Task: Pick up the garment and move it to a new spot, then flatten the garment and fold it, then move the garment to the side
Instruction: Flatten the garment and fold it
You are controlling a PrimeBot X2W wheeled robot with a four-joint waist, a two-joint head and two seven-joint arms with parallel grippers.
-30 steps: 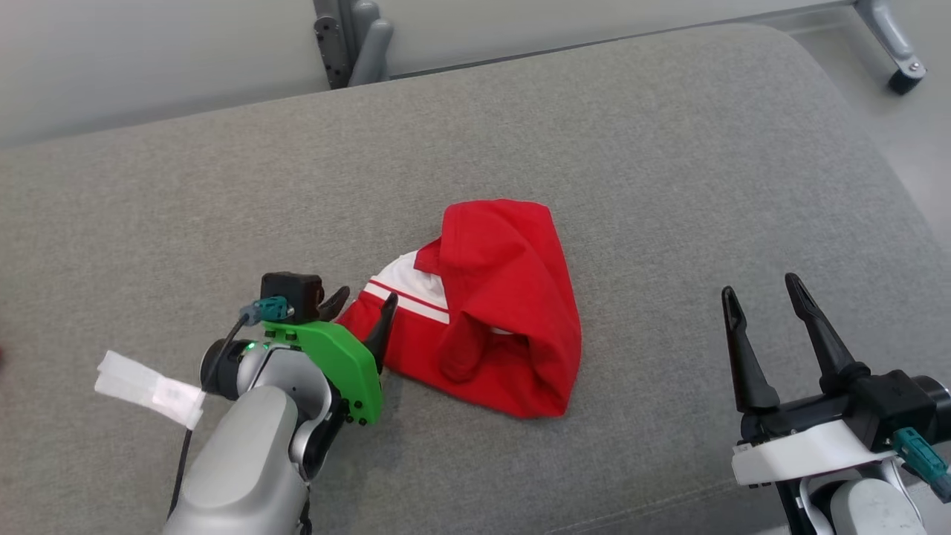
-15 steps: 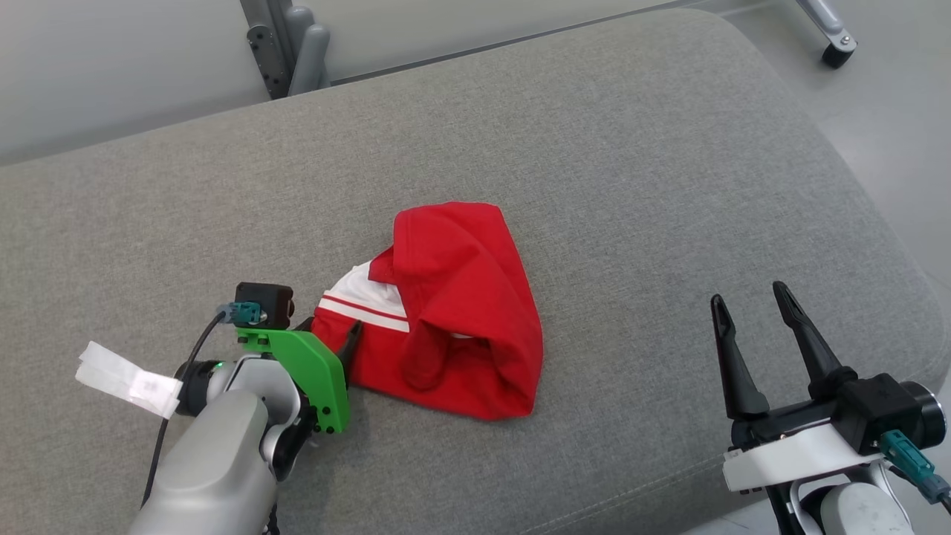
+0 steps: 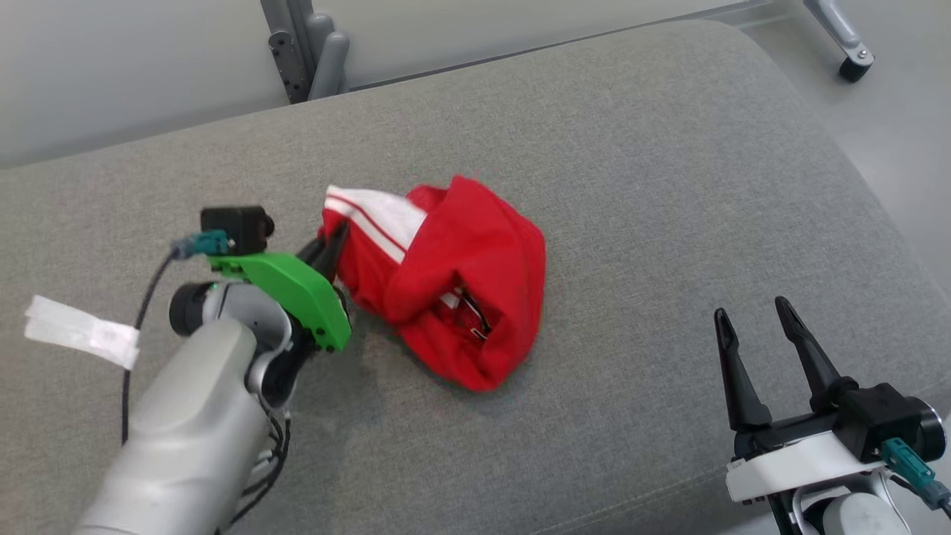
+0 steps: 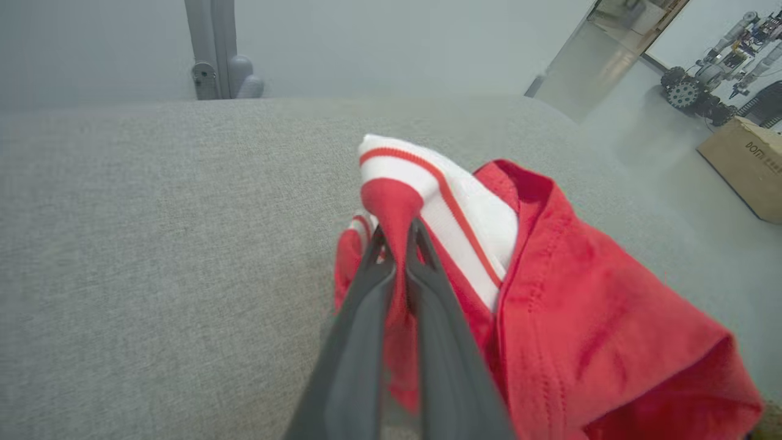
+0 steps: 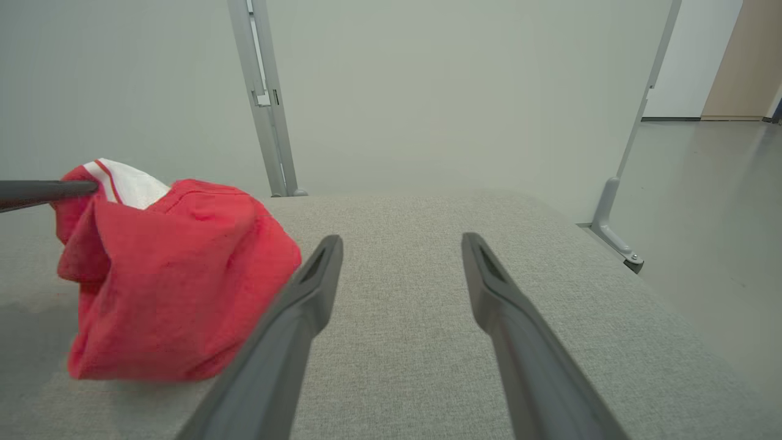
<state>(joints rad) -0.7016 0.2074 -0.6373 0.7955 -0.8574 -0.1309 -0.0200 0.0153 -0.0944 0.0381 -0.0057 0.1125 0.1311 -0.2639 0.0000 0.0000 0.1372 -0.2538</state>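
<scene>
The garment (image 3: pixel 461 275) is a crumpled red piece with a white, red-striped band. It sits bunched near the middle of the grey cushion (image 3: pixel 631 186). My left gripper (image 3: pixel 332 239) is shut on the garment's left edge by the band and holds that edge raised, while the lower right part rests on the cushion. In the left wrist view the two fingers pinch a red fold of the garment (image 4: pixel 550 305) just below the striped band. My right gripper (image 3: pixel 752 318) stands open and empty at the lower right, well clear of the cloth. The right wrist view has the garment (image 5: pixel 171 281) at its left.
A grey metal frame post (image 3: pixel 308 44) rises behind the cushion, and a castor wheel (image 3: pixel 854 63) stands on the floor at the far right. A white tag (image 3: pixel 78 332) hangs off my left arm's cable. A cardboard box (image 4: pixel 748 165) sits on the floor far off.
My left gripper has shut on the garment's left edge and lifted it up and back, so the cloth bunched into a heap. The head camera shifted a little. The right gripper stayed open.
</scene>
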